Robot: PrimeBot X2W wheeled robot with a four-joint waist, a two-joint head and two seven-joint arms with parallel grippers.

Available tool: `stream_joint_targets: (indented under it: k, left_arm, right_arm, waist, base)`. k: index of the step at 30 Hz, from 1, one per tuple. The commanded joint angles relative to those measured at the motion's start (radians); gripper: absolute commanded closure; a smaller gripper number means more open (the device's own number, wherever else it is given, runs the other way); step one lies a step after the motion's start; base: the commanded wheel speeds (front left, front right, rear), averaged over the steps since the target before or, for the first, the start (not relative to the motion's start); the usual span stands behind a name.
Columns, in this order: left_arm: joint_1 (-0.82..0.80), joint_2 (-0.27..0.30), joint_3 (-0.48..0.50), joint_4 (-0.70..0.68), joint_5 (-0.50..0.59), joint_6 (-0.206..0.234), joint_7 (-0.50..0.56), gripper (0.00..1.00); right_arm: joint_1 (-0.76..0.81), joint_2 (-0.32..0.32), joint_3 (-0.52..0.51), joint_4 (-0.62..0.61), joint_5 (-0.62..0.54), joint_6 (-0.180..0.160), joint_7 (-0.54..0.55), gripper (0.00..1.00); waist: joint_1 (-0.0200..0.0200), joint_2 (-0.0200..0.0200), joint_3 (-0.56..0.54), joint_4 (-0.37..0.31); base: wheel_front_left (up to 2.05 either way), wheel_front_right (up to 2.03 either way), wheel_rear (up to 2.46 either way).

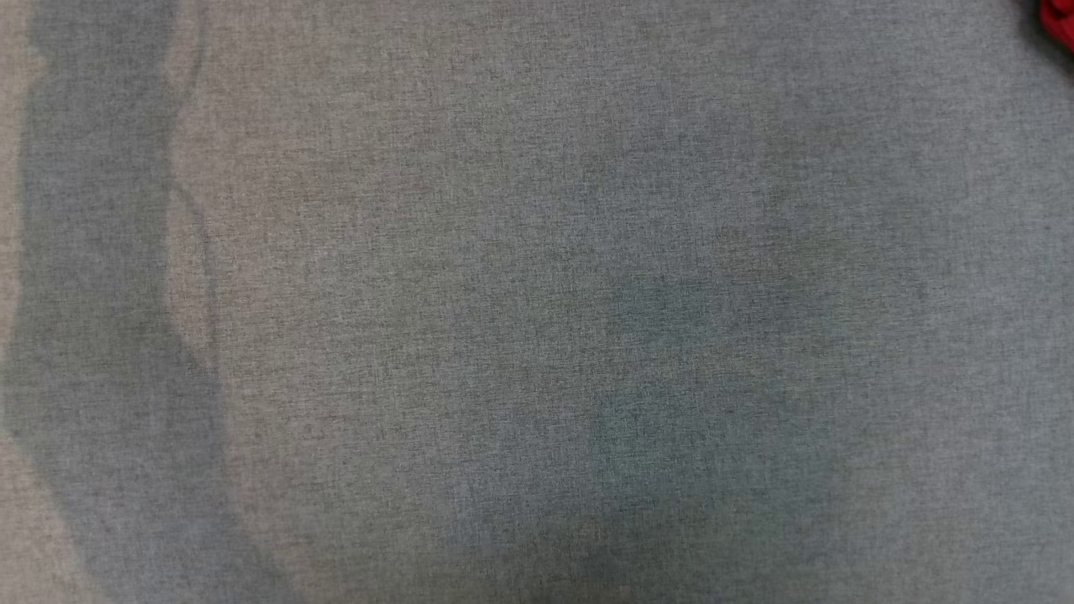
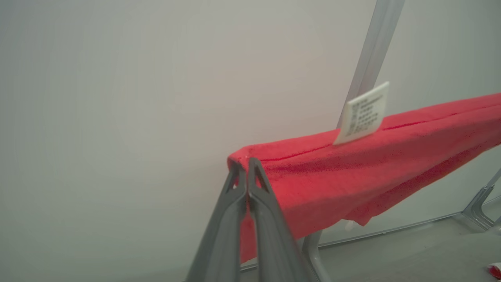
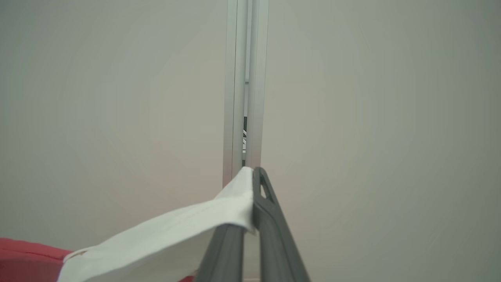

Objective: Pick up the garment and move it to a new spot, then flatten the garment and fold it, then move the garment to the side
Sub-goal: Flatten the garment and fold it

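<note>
The garment is red cloth with a white care label, held up in the air and stretched taut. My left gripper is shut on one red corner of it. In the right wrist view my right gripper is shut on a white hemmed edge of the garment, with red cloth trailing off at the lower left. A small bit of another red thing on the table pokes into the head view's top right corner.
Grey woven cloth covers the table, with soft shadows across it. An aluminium frame post stands behind the garment against pale wall panels; a post stands straight ahead of the right gripper. A low frame rail runs along the table's edge.
</note>
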Motion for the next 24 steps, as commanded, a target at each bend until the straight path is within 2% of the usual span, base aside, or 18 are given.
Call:
stream_joint_targets:
  k: [1,9,14,24]
  left_arm:
    - [0.055,0.01,-0.042,0.002,-0.032,0.0,0.025,1.0]
    - [0.283,0.11,-0.285,-0.059,-0.204,0.0,0.162,1.0]
    - [0.428,0.145,-0.371,-0.086,-0.301,0.0,0.123,1.0]
    - [0.663,0.199,-0.514,-0.148,-0.4,0.0,0.047,1.0]
  right_arm:
    - [0.048,-0.01,0.024,0.01,0.022,0.0,0.003,1.0]
    - [0.336,-0.068,0.188,-0.035,0.147,0.0,0.078,1.0]
    - [0.546,-0.137,0.28,-0.117,0.234,0.0,0.101,1.0]
    - [0.888,-0.249,0.398,-0.271,0.338,0.0,0.172,1.0]
  waist:
    - [-0.0001,0.0,-0.002,-0.001]
    - [-0.0001,0.0,-0.038,-0.009]
    - [-0.0001,0.0,-0.102,-0.007]
    - [-0.0001,0.0,-0.296,-0.005]
  base:
    - [0.0,0.0,0.0]
    - [0.0,0.0,0.0]
    - [0.0,0.0,0.0]
    - [0.0,0.0,0.0]
